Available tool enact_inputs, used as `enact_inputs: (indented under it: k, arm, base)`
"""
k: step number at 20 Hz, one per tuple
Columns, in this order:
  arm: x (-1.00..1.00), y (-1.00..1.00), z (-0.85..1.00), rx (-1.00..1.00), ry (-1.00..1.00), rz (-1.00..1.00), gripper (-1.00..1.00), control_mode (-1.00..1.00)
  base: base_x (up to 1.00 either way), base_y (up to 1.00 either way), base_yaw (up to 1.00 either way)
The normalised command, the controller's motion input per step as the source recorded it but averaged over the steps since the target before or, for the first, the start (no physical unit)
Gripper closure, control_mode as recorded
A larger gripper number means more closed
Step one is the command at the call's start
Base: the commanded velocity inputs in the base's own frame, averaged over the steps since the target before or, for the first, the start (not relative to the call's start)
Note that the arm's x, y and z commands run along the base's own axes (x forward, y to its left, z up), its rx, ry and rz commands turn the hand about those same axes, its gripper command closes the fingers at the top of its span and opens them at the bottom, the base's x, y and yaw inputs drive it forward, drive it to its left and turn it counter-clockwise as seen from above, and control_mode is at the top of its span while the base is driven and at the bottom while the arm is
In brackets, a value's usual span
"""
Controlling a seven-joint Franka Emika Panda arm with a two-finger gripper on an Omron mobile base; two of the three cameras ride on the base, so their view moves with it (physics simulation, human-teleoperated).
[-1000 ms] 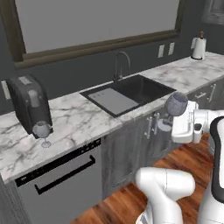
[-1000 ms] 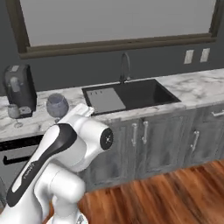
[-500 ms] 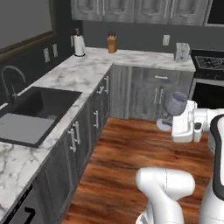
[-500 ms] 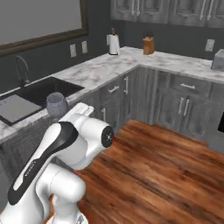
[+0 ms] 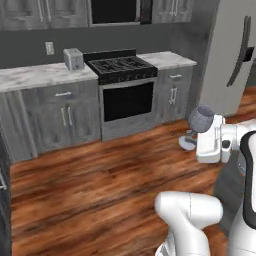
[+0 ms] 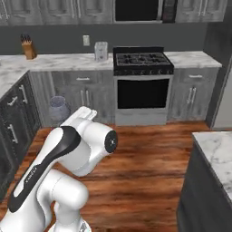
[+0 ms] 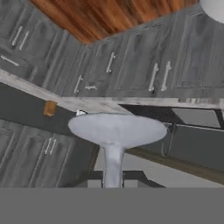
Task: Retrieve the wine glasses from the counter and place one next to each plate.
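My gripper (image 5: pixel 198 136) is shut on the thin stem of one see-through grey-blue wine glass (image 5: pixel 200 119) and holds it in the air over the wooden floor. The glass lies tilted, bowl up and round foot toward the stove. From the right base camera its bowl (image 6: pixel 59 108) peeks out to the left of my white forearm. In the hand view the glass's round foot (image 7: pixel 117 129) spreads just above my gripper (image 7: pixel 113 181), with the stem between the dark fingertips (image 7: pixel 93 183). The plates are out of view.
A black stove (image 5: pixel 122 67) stands in the grey cabinet run ahead, with a toaster (image 5: pixel 73 59) on the marble top to its left. A steel fridge (image 5: pixel 235 55) rises at the right. A marble island corner (image 6: pixel 215 152) juts in close by. A knife block (image 6: pixel 28 50) sits far left.
The whole picture has swung from the sink counter past the corner cabinets to the stove wall, so the base has turned. The glass stays held in the shut gripper.
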Motion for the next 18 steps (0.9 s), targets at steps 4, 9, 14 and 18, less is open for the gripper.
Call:
enact_inputs:
  k: [4, 9, 14, 18]
  arm:
    - [0.0, 0.0, 0.0, 0.0, 0.0, 0.0, 1.0, 1.0]
    - [0.0, 0.0, 0.0, 0.0, 0.0, 0.0, 1.0, 1.0]
    - [0.0, 0.0, 0.0, 0.0, 0.0, 0.0, 1.0, 1.0]
    - [0.0, 0.0, 0.0, 0.0, 0.0, 0.0, 1.0, 1.0]
  base:
    - [0.0, 0.0, -1.0]
    - [0.0, 0.0, -1.0]
    - [0.0, 0.04, -1.0]
    - [0.13, 0.18, -0.87]
